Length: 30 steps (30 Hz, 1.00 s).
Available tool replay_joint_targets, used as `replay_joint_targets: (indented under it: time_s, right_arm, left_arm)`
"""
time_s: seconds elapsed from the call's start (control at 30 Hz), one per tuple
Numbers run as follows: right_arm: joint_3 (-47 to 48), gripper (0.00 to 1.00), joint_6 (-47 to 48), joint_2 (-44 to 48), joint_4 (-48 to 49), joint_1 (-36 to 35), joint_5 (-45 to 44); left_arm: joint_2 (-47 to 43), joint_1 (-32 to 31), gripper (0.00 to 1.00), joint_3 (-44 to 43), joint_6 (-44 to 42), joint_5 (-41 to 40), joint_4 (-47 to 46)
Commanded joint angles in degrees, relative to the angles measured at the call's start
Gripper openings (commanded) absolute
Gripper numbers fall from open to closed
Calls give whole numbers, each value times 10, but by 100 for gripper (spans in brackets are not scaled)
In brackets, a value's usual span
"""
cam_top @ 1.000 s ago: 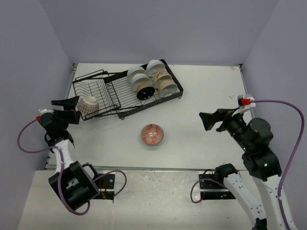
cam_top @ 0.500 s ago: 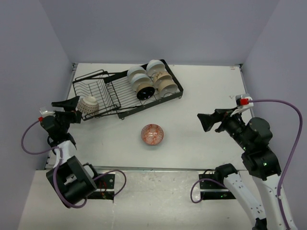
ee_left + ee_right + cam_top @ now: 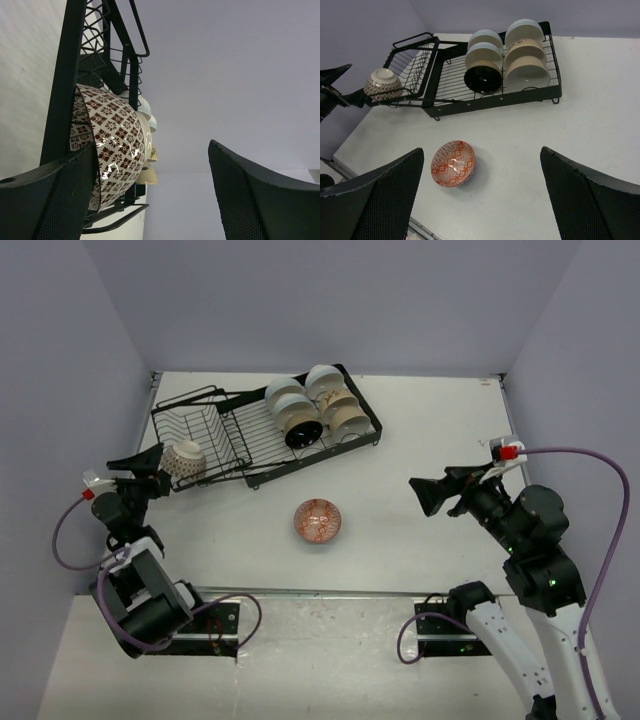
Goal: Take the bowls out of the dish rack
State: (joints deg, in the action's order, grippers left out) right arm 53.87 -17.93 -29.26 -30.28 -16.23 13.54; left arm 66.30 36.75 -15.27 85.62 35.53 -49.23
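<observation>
Top view: left claw [image 3: 150, 468] is just beside the patterned bowl [image 3: 185, 458] at the basket end of the dish rack [image 3: 215, 430]. The other bowls [image 3: 315, 405] stand in the tray. A red bowl [image 3: 319, 521] sits out on the worktop [image 3: 420, 430], and the right claw [image 3: 428, 495] hangs well apart.
Left wrist: jaws wide, gripping nothing, bowl against one finger.
Right wrist: jaws wide, empty.
Step in hand, I judge, is reaching for the patterned bowl. Next: straddle its rim, close, lift clear.

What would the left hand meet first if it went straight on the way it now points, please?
Most likely the brown-patterned bowl at the left end of the rack: it sits ahead of the open left hand, nearer one finger. Depth is hard to judge.
</observation>
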Motion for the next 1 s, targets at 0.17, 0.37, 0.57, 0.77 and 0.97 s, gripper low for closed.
replay_joint_targets:
  time_s: [0.17,0.37,0.57,0.77,0.97]
  right_arm:
    - [-4,99,8,-10,24,-2,20]
    - [-4,99,9,-9,24,-2,18]
    - [-4,99,9,-8,23,-1,18]
    - [-5,99,9,-8,23,-2,17]
    - [-6,99,8,-7,25,-2,17]
  left_arm:
    - [19,-3,74,18,24,24,-69]
    - [29,-3,60,23,29,24,-83]
    - [41,-3,45,27,32,23,-96]
    - [46,-3,35,24,34,10,-98]
    - [56,-7,28,8,33,7,-96]
